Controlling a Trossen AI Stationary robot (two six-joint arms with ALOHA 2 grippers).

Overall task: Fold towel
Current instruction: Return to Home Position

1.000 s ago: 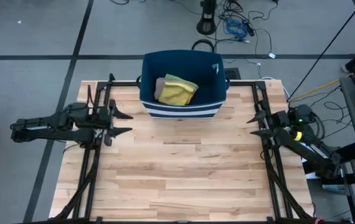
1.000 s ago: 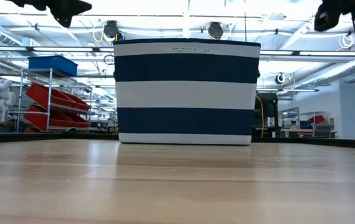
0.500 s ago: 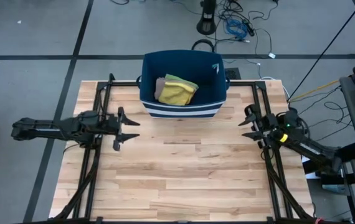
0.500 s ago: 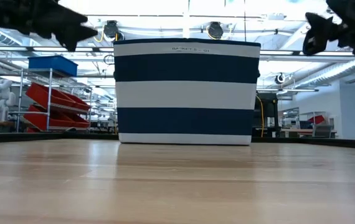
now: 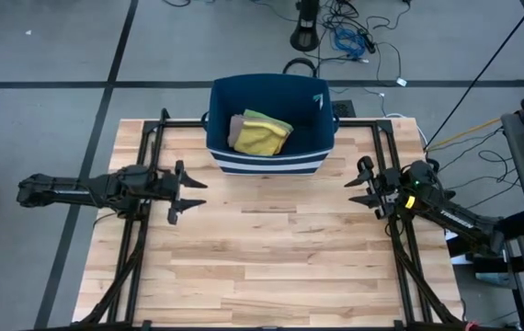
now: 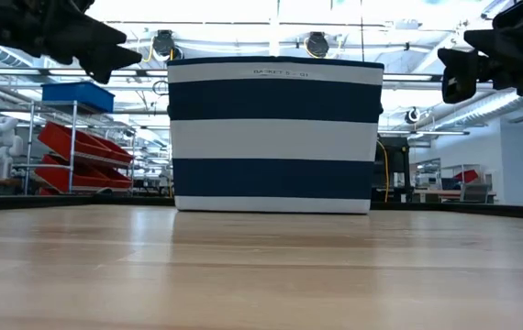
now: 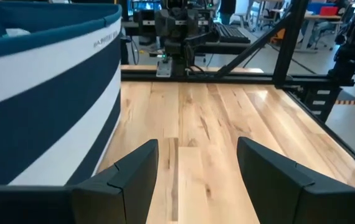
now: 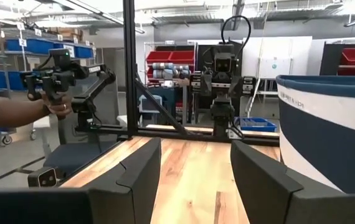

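A yellow towel point(image 5: 263, 136) lies crumpled inside a navy-and-white striped basket point(image 5: 269, 158) at the table's far middle, beside a tan cloth point(image 5: 236, 129). My left gripper point(image 5: 188, 192) hovers open above the table's left side, pointing right, left of the basket. My right gripper point(image 5: 361, 188) hovers open above the right side, pointing left. Nothing is between either pair of fingers point(image 7: 134, 174) point(image 8: 137, 168). In the low view the basket point(image 6: 274, 136) hides the towel.
The wooden tabletop point(image 5: 271, 257) lies bare in front of the basket. Black frame rails point(image 5: 133, 248) point(image 5: 407, 257) run along both sides. In the right wrist view a person's hand point(image 8: 15, 112) holds a controller beyond the table.
Both arms have come down toward the table. My left gripper has also reached a little toward the table's middle; my right gripper has moved leftward toward the middle and rolled slightly. Both stay open. The towel and basket have not moved.
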